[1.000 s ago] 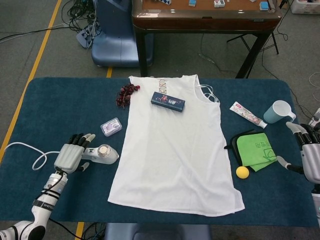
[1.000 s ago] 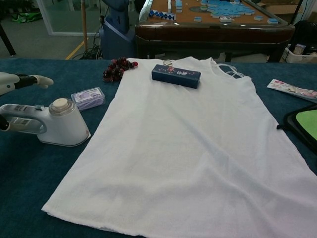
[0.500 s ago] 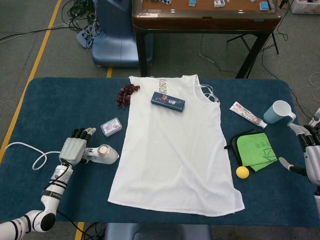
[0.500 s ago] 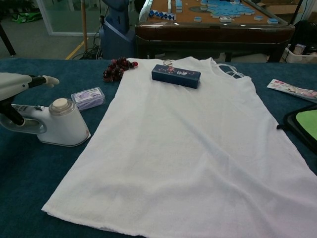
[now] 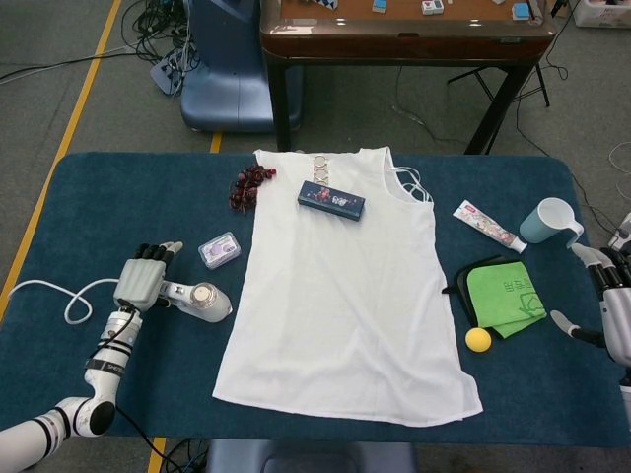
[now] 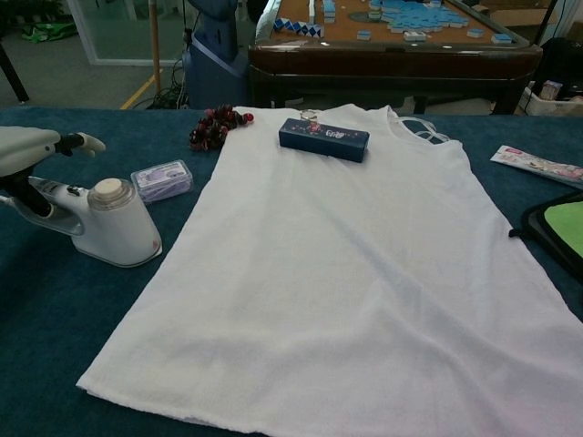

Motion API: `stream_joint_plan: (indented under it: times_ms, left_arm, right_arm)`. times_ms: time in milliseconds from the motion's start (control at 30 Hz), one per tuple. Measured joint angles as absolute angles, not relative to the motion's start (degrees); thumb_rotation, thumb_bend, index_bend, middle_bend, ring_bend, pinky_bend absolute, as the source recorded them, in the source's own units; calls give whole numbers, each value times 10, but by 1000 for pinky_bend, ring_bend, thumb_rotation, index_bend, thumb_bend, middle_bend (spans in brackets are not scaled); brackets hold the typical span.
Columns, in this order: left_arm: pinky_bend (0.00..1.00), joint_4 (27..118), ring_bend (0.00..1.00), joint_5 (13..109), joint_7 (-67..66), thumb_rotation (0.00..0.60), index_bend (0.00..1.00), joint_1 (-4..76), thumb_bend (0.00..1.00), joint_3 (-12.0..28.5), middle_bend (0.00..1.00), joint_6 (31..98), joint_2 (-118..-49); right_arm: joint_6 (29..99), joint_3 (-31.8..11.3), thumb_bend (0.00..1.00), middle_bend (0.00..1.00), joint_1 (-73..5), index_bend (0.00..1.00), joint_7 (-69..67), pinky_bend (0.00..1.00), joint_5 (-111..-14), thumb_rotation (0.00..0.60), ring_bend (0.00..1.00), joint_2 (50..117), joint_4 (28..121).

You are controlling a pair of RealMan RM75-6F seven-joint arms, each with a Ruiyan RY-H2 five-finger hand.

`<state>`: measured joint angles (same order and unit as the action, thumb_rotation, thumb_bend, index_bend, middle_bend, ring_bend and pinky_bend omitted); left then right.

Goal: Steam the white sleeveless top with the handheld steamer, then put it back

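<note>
The left hand [image 5: 142, 279] lies over the handle of the handheld steamer [image 5: 200, 302], fingers still stretched out, not yet closed around it; in the chest view the handle rises tilted toward the hand [image 6: 27, 150] while the steamer's body [image 6: 114, 228] sits on the cloth near the shirt's edge. The right hand [image 5: 613, 305] hovers at the far right edge of the table, fingers spread apart and holding nothing. The white sleeveless top [image 5: 345, 286] lies flat in the middle of the table, neckline at the far side, hem toward the robot. A dark blue box [image 5: 331, 200] rests on the top just below the neckline, right on the fabric to be steamed. Beside the top's left shoulder is a cluster of dark red beads [image 5: 248, 185], and a small clear case [image 5: 219, 250] lies between the beads and the steamer. A white cord [image 5: 59, 299] loops away from the steamer toward the left edge. To the right of the top are a tube [image 5: 488, 226], a light blue mug [image 5: 548, 220], a green cloth [image 5: 503, 296] on a black tray, and a yellow ball [image 5: 478, 340] just beside it. The table [image 5: 108, 197] is covered in dark teal cloth. Behind it stands a wooden table [image 5: 394, 39] on a grey floor marked with a yellow line [image 5: 74, 108].
</note>
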<state>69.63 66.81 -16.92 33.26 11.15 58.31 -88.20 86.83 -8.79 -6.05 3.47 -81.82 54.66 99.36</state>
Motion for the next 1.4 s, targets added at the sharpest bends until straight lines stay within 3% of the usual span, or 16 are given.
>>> stream_joint_plan:
  times_ms: [667,867,1100,1400]
  left_arm:
    - [194,657,333,696,-202,600,506,343,200,91,373,600,-914]
    - [317,660,415,702,-199,600,582,340,200,86,490,605,-916]
    - [529,640,510,713,-179,600,668,342,200,85,606,609,-923]
    - [615,613,572,730,-107,600,751,344,200,83,682,601,-932]
  right_arm:
    - [866,-84,113,215,-53,141,20,268,-811,600,146,548,985]
    - [861,-83,113,215,-53,142,18,268,-809,600,146,548,983]
    - [860,-82,113,215,-53,141,19,267,-807,600,146,548,984]
    - [858,-82,113,215,-53,142,22,268,-807,600,146,547,987]
